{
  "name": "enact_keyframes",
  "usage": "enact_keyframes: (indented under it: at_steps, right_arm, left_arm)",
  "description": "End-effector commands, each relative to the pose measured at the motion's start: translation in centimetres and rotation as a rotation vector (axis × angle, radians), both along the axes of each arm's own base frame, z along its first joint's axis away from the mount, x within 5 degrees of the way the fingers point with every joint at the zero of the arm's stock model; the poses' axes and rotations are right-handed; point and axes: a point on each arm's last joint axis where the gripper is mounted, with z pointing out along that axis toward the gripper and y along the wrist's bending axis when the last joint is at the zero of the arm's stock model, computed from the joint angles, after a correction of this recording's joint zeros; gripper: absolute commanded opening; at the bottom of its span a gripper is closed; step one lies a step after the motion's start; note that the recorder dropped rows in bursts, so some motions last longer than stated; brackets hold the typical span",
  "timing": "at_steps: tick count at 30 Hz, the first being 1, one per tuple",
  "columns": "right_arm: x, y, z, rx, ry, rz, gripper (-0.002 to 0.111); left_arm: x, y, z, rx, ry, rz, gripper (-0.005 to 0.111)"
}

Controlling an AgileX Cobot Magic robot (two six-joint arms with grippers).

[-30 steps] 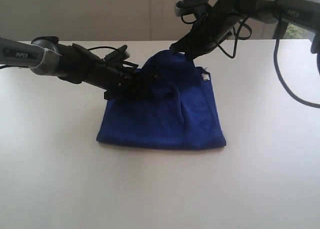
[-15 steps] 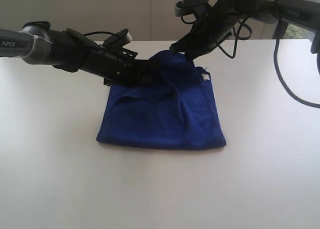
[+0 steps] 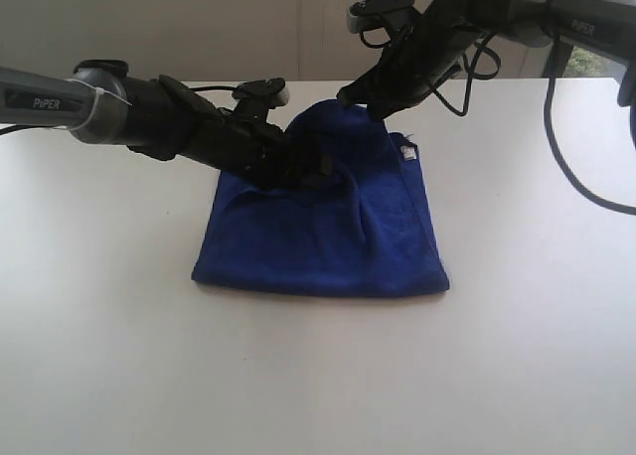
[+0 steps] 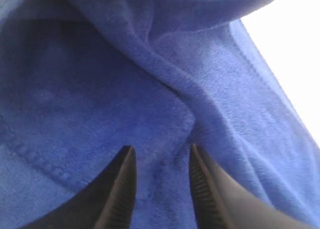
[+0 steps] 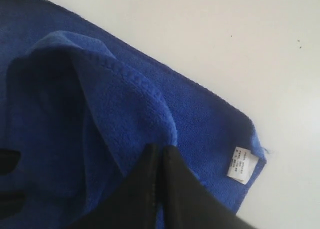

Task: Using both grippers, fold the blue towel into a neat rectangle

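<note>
The blue towel [image 3: 328, 231] lies doubled over on the white table, its far part pulled up into a peak. My right gripper [image 3: 376, 107] holds that peak off the table; its jaws are pressed together on the hem [image 5: 162, 148], and the white tag [image 5: 241, 164] lies beside them. My left gripper [image 3: 316, 162] hovers just over the towel's far left part. Its fingers [image 4: 161, 151] stand apart over the blue pile beside a thick fold [image 4: 175, 84], with cloth under them and nothing pinched.
The white table [image 3: 318, 376] surrounds the towel with bare surface in front and on both sides. A pale wall [image 3: 199, 28] rises behind the table's far edge. Black cables [image 3: 566, 147] hang from the right arm at the far right.
My left gripper has opened partway over the towel's far left part. The right gripper has stayed put, still holding the hem.
</note>
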Motion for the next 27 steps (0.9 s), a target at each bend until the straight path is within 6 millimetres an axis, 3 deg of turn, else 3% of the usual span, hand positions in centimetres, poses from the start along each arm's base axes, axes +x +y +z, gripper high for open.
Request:
enact_keyframes:
  at_steps: [1,9,13,17,21,27]
  right_arm:
    - [0.0,-0.2,0.3,0.001,-0.007,-0.002,0.000]
    - [0.0,-0.2,0.2,0.000,-0.005,-0.001,0.000]
    - [0.0,-0.2,0.2,0.000,-0.005,-0.001,0.000]
    - [0.0,-0.2,0.2,0.000,-0.005,-0.001,0.000]
    - [0.0,-0.2,0.2,0.000,-0.005,-0.001,0.000]
    - [0.0,-0.2,0.2,0.000,-0.005,0.000,0.000]
  left_arm:
    - [-0.1,-0.2,-0.5,0.016,-0.015,-0.020,0.042]
    - [0.0,-0.2,-1.5,0.027,0.001,-0.016,0.034]
    - [0.0,-0.2,-1.5,0.027,0.001,-0.016,0.021]
    - [0.0,-0.2,-1.6,0.028,0.002,-0.016,0.000]
    - [0.0,-0.2,-2.3,0.033,0.016,-0.015,0.000]
    - [0.4,0.2,1.8,0.039,-0.120,0.014,0.000]
